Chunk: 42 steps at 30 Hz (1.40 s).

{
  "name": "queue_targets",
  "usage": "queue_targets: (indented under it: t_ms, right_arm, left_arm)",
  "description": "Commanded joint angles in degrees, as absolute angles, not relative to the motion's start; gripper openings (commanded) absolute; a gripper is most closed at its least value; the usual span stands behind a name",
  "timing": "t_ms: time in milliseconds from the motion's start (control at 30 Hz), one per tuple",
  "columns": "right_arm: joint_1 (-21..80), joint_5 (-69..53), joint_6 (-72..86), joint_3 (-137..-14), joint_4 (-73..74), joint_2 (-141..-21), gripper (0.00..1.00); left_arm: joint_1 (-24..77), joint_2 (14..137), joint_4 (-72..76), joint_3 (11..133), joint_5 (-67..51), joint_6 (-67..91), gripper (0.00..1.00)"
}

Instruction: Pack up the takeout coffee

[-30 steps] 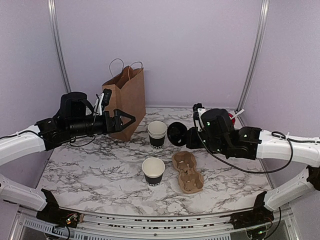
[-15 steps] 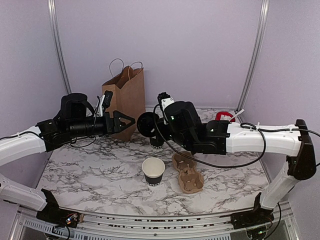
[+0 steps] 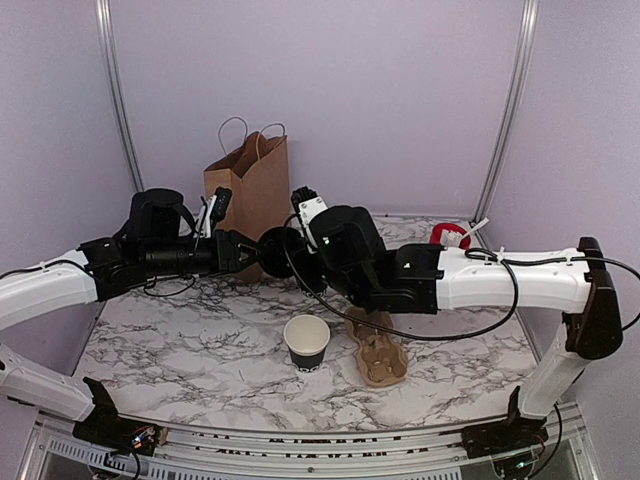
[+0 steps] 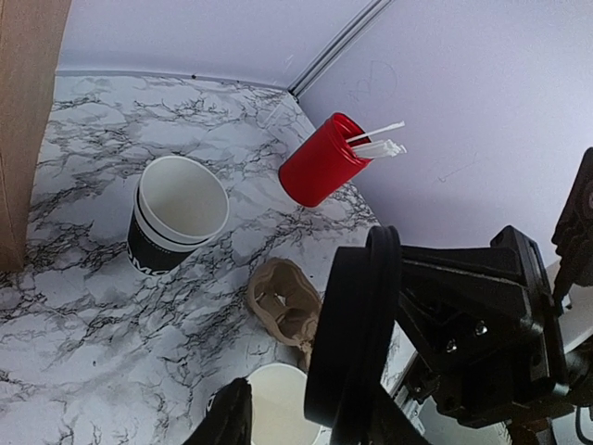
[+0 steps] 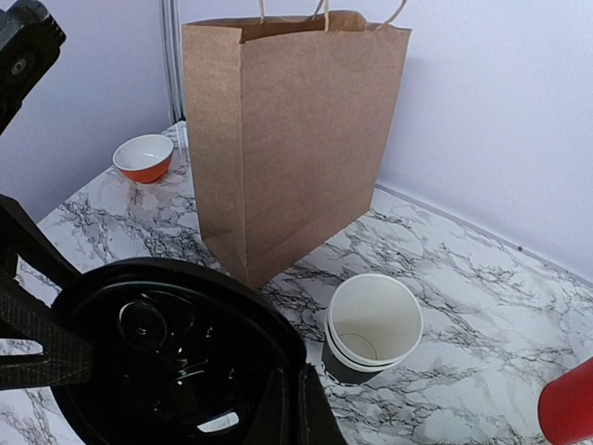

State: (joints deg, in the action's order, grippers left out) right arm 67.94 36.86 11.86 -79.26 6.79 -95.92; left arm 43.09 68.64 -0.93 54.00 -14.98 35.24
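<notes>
The cup (image 3: 307, 342) stands open and empty near the front, with an empty cardboard tray (image 3: 378, 350) just to its right. Above and behind them, the right gripper (image 5: 295, 403) pinches the lid (image 5: 176, 352) by its rim. The lid sits on edge between the spread jaws of the left gripper (image 3: 242, 252), one finger clear of it. Farther back are stacked cups (image 5: 371, 329), hidden from overhead by the right arm, then a paper bag (image 5: 292, 130) and a red cup (image 4: 320, 159) holding white sticks.
</notes>
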Motion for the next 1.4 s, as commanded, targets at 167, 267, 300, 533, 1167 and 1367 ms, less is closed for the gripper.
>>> queue_targets:
  t_ms: [167,267,300,533,1167,1367]
  right_arm:
    - [69.29,37.02,10.62,-83.45,5.83,-97.65,0.02]
    - [69.43,36.87,10.8,-83.97,6.12,-98.03,0.02]
    - [69.44,36.91,10.93,-84.08,6.15,-98.12,0.03]
    - [69.47,36.46,11.71,-84.33,7.18,-97.56,0.14]
    - [59.46,4.12,26.33,-76.31,4.33,-84.31,0.66]
    - [52.75,-12.9,37.11,-70.39,-6.07,-80.82,0.74]
  left_arm:
    - [43.24,69.04,-3.3,56.84,-14.9,32.82,0.27]
    - [43.24,69.47,-4.35,57.07,-14.42,32.19,0.21]
    - [43.24,69.53,-4.85,57.26,-14.09,31.8,0.18]
    - [43.24,68.84,-7.99,58.4,-10.49,28.49,0.04]
    - [45.67,62.73,4.36,53.57,8.99,11.04,0.0]
    - [56.19,59.94,17.29,49.71,28.7,-8.77,0.0]
